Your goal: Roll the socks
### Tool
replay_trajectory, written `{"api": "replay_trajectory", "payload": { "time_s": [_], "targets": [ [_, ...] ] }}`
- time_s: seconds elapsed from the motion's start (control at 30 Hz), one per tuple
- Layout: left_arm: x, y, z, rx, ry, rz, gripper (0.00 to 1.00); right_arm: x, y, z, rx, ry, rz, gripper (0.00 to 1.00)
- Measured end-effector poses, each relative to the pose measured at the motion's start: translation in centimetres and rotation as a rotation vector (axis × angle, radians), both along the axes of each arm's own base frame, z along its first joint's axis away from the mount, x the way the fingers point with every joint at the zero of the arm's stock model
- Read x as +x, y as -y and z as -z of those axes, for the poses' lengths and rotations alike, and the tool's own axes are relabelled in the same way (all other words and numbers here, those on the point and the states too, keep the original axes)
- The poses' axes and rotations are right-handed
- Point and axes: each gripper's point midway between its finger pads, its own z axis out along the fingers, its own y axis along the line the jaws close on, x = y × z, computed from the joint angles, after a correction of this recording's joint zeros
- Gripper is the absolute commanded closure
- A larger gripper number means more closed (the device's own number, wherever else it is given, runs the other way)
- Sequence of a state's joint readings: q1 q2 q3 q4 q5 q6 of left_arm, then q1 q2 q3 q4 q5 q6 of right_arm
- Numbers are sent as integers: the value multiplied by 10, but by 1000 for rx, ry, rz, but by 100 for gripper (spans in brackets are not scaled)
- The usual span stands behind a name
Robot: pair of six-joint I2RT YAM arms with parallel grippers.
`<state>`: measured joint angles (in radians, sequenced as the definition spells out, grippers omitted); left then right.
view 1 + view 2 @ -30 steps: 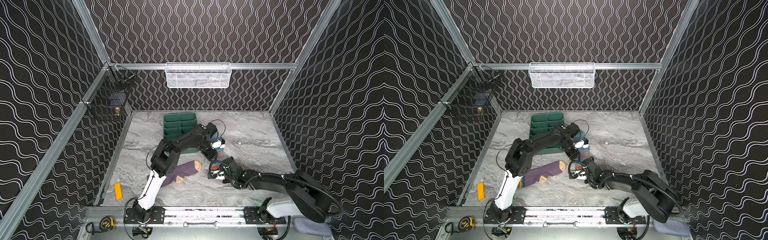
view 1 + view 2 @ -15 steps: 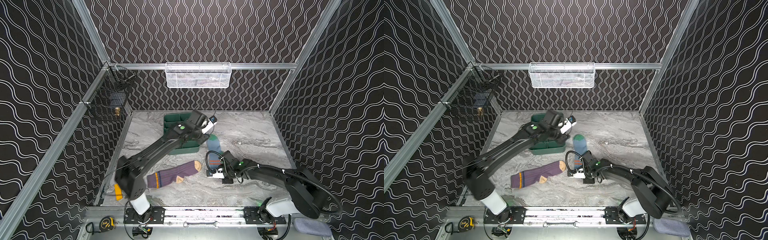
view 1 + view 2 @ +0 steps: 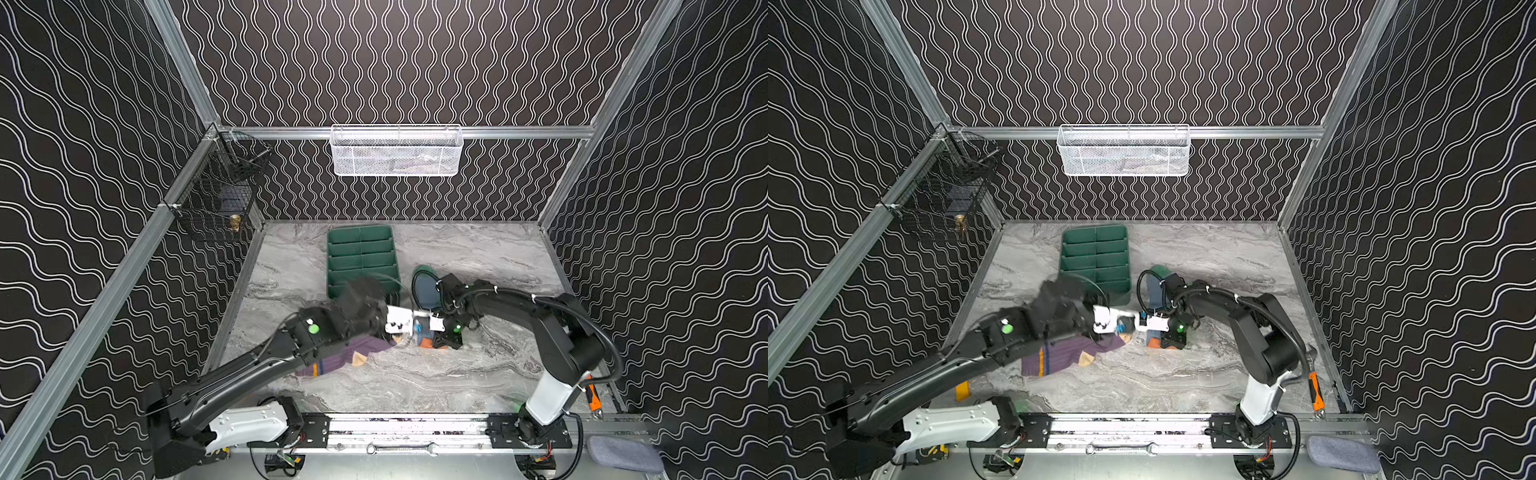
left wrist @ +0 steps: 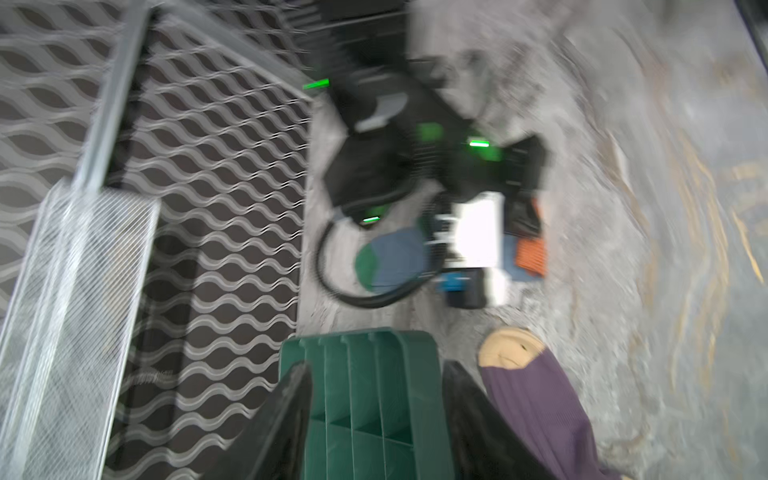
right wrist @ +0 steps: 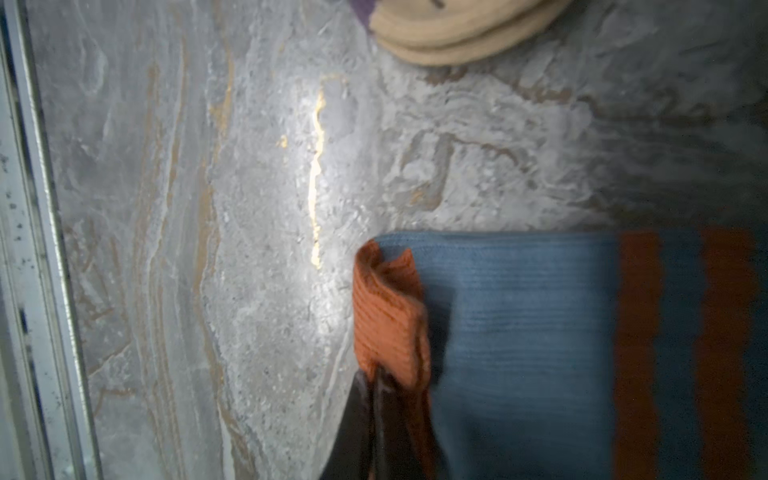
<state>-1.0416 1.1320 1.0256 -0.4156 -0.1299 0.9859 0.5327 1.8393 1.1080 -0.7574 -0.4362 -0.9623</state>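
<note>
**Right pincer on the blue cuff, left pincer free**

My right pincer [image 5: 380,390] is clamped tight on the orange cuff of the blue sock [image 5: 519,332], low against the table [image 5: 249,208]. The cuff bunches up just past my fingertips [image 5: 353,436]. In both top views the rest of that sock runs back from this pincer, flat on the table, with its green toe at the far end.

My left pincer [image 4: 378,370] has its jaws partway apart with nothing between them, though its own view is blurred. Through the gap I see the tray [image 4: 357,334] below. The purple sock [image 4: 536,407] lies just beside one jaw, mostly under my left arm. Its tan toe points at my right pincer, near the blue sock, with bare table between the two.
</note>
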Motion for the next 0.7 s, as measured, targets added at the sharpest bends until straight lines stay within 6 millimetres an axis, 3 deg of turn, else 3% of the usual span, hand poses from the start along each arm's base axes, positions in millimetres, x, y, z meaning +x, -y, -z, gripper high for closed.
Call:
{"api": "replay_trajectory", "payload": {
  "time_s": [0.17, 0.3, 0.53, 0.7],
  "targets": [
    [-17, 11, 81, 185, 46, 85, 39, 3, -4, 5, 32, -156, 51, 100],
    [-15, 13, 136, 239, 66, 94, 32, 0, -5, 9, 37, -228, 79, 100],
    [11, 50, 179, 221, 99, 39, 35, -3, -9, 11, 49, -287, 119, 100],
    [29, 51, 204, 231, 61, -15, 40, -3, -9, 11, 49, -292, 122, 100]
  ]
}}
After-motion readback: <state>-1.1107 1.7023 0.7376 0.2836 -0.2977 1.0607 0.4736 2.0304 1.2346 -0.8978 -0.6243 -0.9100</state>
